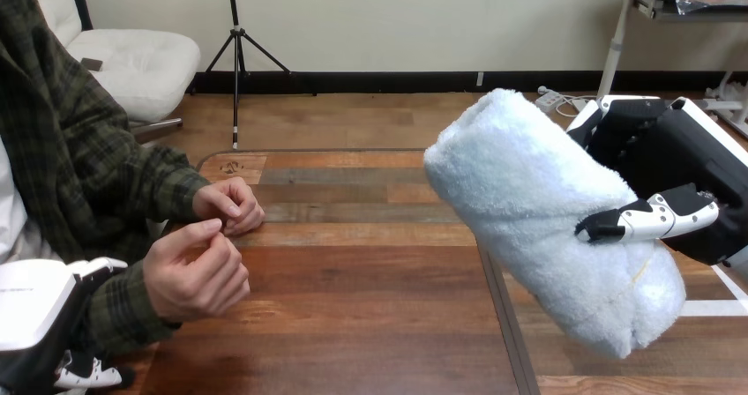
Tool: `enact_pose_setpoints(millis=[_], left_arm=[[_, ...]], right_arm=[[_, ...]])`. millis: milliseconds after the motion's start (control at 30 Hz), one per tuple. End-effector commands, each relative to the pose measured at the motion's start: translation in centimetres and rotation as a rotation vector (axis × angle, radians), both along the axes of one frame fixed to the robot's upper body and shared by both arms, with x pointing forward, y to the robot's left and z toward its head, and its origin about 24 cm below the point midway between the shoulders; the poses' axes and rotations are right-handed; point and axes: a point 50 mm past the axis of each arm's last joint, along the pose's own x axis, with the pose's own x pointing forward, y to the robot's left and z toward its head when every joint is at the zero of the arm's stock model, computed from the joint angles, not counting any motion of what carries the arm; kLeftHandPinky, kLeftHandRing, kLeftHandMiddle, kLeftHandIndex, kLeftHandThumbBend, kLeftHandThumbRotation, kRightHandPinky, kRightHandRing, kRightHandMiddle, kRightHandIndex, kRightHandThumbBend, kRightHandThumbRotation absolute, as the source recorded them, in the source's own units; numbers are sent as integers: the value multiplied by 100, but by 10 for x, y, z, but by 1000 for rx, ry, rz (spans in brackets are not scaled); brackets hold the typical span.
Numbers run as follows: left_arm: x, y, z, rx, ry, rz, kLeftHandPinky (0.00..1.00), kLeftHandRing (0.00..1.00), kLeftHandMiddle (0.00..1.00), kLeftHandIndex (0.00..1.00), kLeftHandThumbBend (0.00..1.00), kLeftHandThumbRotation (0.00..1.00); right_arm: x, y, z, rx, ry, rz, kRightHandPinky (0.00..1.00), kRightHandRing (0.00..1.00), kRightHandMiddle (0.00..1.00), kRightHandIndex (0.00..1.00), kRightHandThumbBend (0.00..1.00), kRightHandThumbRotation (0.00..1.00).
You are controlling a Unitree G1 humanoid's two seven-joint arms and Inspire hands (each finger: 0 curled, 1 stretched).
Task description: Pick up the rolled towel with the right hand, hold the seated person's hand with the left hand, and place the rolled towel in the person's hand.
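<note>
Towel [538, 210] is hanging high over the table's [370, 324] right side, tilting down toward the near edge and well clear of the wood. The right hand [679, 161] is gripping it from the right, with the thumb pressing across the roll's lower part and the rest of the hand behind it. That clamp is probably what is stopping the roll from unwinding.

By the left edge, the person's near hand [196, 276] is curling loosely, and the person's far hand [229, 205] is lying just beyond it, the fingertips of the two meeting. Neither palm is turning up to receive anything, so the handover is looking some way off.

At the near left corner the left hand [35, 316] is sitting just beside the sleeve of the near arm, below the wrist. Whether it is open or grasping cannot be told. Its spot is suggesting a reach for that wrist, to steady the hand before the towel is crossing the table.
</note>
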Motion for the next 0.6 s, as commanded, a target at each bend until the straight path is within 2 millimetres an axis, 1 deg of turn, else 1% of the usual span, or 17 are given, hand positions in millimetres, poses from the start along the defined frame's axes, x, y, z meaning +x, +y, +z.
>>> enact_pose_setpoints(millis=[0,300,567], left_arm=[[3,0,-9,37,65,-14,60,68,72,75,100,5],[9,4,-18,32,62,10,59,65,70,74,100,5],[17,1,-20,10,33,25,55,60,67,71,100,1]], right_arm=[[1,-5,27,1,-120,-5,23,31,40,44,88,4],[0,-3,28,9,-123,21,23,31,40,44,87,4],[-2,-3,29,25,-123,44,24,31,40,44,87,4]])
